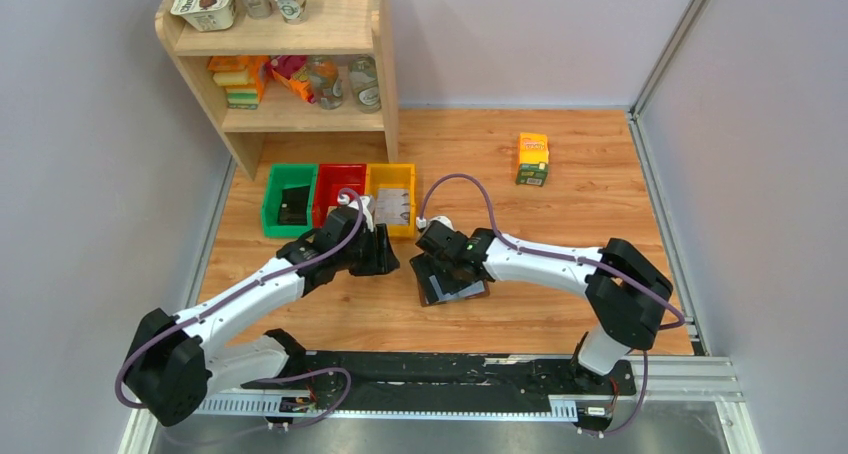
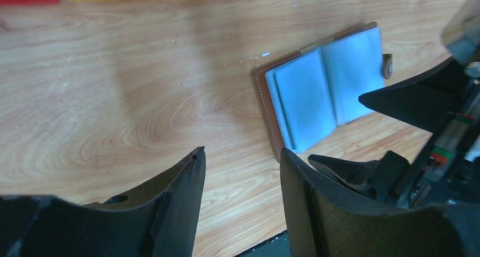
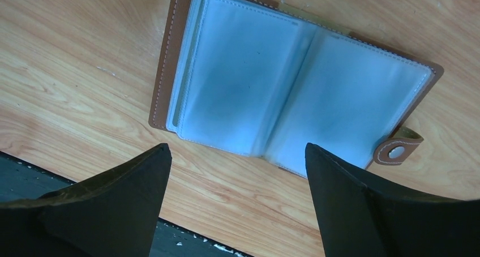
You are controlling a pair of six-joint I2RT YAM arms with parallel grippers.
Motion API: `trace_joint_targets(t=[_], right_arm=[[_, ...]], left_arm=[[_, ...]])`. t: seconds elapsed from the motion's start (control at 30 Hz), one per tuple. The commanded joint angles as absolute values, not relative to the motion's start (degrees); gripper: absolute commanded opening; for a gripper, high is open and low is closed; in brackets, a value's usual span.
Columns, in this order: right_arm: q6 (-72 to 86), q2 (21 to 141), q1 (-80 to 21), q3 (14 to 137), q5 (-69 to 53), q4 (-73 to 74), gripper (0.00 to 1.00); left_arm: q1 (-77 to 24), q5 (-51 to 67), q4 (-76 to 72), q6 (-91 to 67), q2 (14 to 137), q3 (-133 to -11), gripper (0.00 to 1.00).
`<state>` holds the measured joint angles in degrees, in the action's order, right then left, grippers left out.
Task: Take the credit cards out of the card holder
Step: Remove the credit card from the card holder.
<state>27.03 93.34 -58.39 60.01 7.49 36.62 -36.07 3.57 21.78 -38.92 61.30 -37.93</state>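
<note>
Right end effector (image 3: 236,149) spread above card holder (image 3: 167,59); overhead hides sleeves (image 3: 345,93).

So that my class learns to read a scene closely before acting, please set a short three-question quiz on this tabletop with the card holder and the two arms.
1. True or false: the card holder lies open on the wooden table.
2. Which bin stands between the other two? A green, B red, C yellow.
3. Fill in: the left end effector and the right end effector are both ___.
Key: 1 true; 2 B, the red bin; 3 open.
</note>
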Motion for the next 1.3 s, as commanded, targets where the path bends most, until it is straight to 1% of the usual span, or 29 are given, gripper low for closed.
trace_joint_targets(t=[0.0, 0.17, 0.3, 0.37, 0.43, 0.67, 0.77, 0.9, 0.93, 1.03, 1.07, 1.17, 1.2, 1.27], right_arm=[[27.16, 95.09, -57.83, 63.54, 5.19, 36.65, 0.91], [26.72, 97.47, -57.74, 63.9, 4.39, 36.48, 0.89], [27.25, 98.61, -57.48, 63.11, 5.97, 36.56, 0.88], [27.25, 98.79, -57.39, 62.58, 6.5, 36.83, 0.86], [27.16, 98.7, -57.04, 61.88, 6.59, 36.65, 0.81], [26.89, 98.26, -55.81, 59.94, 5.63, 35.42, 0.56], [26.9, 97.56, -55.02, 58.71, 4.22, 34.11, 0.48], [26.54, 96.42, -53.7, 57.31, 1.85, 32.52, 0.39], [26.46, 96.07, -53.35, 56.96, 1.41, 32.17, 0.38], [26.54, 94.49, -52.65, 56.16, 1.31, 32.08, 0.39], [26.46, 93.87, -52.65, 56.51, 2.01, 32.6, 0.42], [26.37, 91.68, -52.56, 58.97, 4.04, 35.32, 0.72], [26.54, 91.06, -52.56, 59.67, 4.65, 35.94, 0.78], [26.98, 89.92, -52.56, 60.99, 6.5, 36.65, 0.85]], left_arm=[[-36.91, 2.72, 14.86, -44.12, 62.67, -36.74, 0.59], [-36.91, 1.58, 15.99, -43.33, 62.05, -37.44, 0.59], [-36.91, 1.67, 15.91, -43.5, 62.14, -37.27, 0.59], [-36.91, 2.11, 15.82, -43.59, 62.49, -37.27, 0.59], [-36.91, 2.64, 15.56, -43.86, 62.75, -37.27, 0.59], [-37.0, 3.69, 15.12, -44.3, 63.11, -37.35, 0.59], [-37.09, 4.22, 14.77, -44.47, 63.46, -37.44, 0.59], [-37.35, 5.27, 13.54, -44.91, 64.68, -37.44, 0.59], [-37.44, 5.8, 13.19, -45.09, 65.21, -37.62, 0.59], [-37.79, 6.42, 12.66, -45.35, 66.36, -37.97, 0.59], [-37.79, 6.5, 12.66, -45.44, 66.62, -37.97, 0.59], [-37.79, 5.46, 13.18, -45.7, 66.1, -38.06, 0.59], [-37.79, 5.01, 13.44, -45.7, 65.48, -37.88, 0.59], [-37.79, 3.26, 14.24, -45.79, 63.91, -37.71, 0.59]])
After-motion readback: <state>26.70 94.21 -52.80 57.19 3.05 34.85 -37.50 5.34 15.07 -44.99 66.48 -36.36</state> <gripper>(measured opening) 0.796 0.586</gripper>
